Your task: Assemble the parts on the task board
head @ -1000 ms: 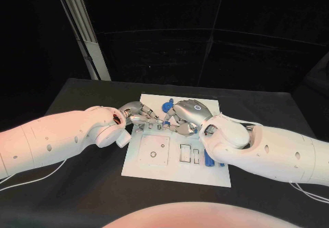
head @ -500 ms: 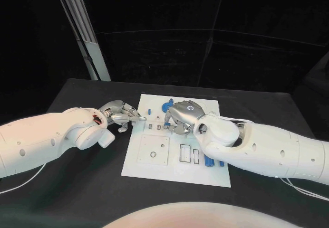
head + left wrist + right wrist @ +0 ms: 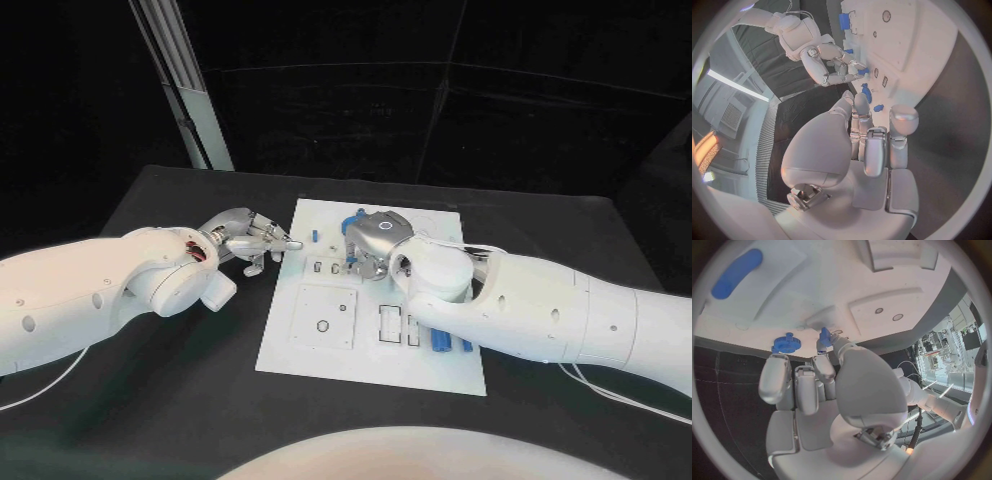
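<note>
Black table (image 3: 173, 400) bears task board (image 3: 433, 365); right hand (image 3: 372, 240) pinches blue part (image 3: 824, 335).

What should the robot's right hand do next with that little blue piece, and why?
Probably lower it a bit further and press. The right hand pinches a small blue part in its fingertips just above the task board, close to a slot, but it does not look seated yet. The left hand waits at the board's edge.
</note>
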Tool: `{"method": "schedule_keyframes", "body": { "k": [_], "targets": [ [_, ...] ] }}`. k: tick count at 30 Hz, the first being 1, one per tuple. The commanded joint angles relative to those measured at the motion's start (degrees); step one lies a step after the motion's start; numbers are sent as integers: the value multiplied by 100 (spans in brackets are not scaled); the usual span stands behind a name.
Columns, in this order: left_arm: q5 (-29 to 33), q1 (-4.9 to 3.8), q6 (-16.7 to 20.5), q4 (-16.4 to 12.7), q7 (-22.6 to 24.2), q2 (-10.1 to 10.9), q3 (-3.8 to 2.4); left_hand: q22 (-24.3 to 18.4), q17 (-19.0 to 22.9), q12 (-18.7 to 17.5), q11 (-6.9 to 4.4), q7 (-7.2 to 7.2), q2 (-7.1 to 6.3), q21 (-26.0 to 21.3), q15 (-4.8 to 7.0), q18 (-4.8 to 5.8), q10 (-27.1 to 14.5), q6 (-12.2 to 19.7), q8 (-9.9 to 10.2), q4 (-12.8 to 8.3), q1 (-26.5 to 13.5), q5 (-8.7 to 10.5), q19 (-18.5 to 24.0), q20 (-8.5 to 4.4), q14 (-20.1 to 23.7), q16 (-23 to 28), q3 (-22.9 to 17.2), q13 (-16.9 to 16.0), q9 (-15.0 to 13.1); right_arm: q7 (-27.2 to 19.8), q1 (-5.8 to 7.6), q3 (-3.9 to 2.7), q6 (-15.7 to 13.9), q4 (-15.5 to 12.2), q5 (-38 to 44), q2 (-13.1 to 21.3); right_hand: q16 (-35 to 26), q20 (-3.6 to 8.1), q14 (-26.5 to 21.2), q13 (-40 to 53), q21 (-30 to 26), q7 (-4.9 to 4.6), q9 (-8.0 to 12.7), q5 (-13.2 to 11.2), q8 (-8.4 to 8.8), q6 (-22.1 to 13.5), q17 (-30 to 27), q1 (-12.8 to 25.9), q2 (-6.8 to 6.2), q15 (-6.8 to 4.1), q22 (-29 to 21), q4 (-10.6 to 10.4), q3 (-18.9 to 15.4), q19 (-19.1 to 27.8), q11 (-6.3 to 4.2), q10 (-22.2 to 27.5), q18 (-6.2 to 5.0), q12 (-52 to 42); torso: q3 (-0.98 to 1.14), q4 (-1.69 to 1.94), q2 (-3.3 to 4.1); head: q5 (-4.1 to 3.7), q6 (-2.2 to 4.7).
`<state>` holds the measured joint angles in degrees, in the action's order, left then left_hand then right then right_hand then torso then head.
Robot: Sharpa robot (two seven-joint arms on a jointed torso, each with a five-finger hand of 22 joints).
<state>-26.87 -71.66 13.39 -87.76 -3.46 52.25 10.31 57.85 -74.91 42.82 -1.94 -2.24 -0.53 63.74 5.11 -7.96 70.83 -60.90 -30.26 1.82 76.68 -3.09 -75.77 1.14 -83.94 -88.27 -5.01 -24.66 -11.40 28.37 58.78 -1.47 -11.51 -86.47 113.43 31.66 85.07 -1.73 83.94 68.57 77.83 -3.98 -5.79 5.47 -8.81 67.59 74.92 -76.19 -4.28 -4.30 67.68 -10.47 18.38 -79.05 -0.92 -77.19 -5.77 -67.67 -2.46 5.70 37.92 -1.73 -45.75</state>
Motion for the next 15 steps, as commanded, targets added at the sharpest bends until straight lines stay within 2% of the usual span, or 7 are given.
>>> {"method": "schedule_keyframes", "body": {
  "k": [1,10,15],
  "targets": [
    [94,-12,50,-28,119,12,-3,-4,-1098,-30,-7,30,-13,-17,28,64,-39,15,-26,3,13,-17,27,-14,-513,29,-35,6,9,253,18,-3,343,55,15,-58,-16,1,467,1,14,85,9,37,-38,129,882,52,-2,-37,1,-28,-8,-29,-15,-38,112,-23,3,-1,6,-5,-3],
    [96,-20,54,-48,119,25,-3,-7,-1094,-34,-4,27,-12,-21,26,64,-42,18,-24,7,3,-17,30,-13,-512,31,-43,9,11,317,28,-1,549,105,-115,-127,-18,0,467,7,10,82,10,44,-38,126,879,106,0,-36,-5,-57,-24,-26,-13,-44,111,-26,14,-8,3,5,-23],
    [97,-21,55,-50,118,25,-3,-7,-1094,-34,-4,27,-12,-21,26,64,-42,18,-24,7,3,-17,30,-13,-512,31,-43,9,11,328,29,-1,618,79,-154,-135,-16,-1,468,24,12,80,10,50,-40,125,882,166,-6,-35,1,-86,-46,-29,-11,-56,112,-40,13,-6,3,3,-30]
  ]
}}
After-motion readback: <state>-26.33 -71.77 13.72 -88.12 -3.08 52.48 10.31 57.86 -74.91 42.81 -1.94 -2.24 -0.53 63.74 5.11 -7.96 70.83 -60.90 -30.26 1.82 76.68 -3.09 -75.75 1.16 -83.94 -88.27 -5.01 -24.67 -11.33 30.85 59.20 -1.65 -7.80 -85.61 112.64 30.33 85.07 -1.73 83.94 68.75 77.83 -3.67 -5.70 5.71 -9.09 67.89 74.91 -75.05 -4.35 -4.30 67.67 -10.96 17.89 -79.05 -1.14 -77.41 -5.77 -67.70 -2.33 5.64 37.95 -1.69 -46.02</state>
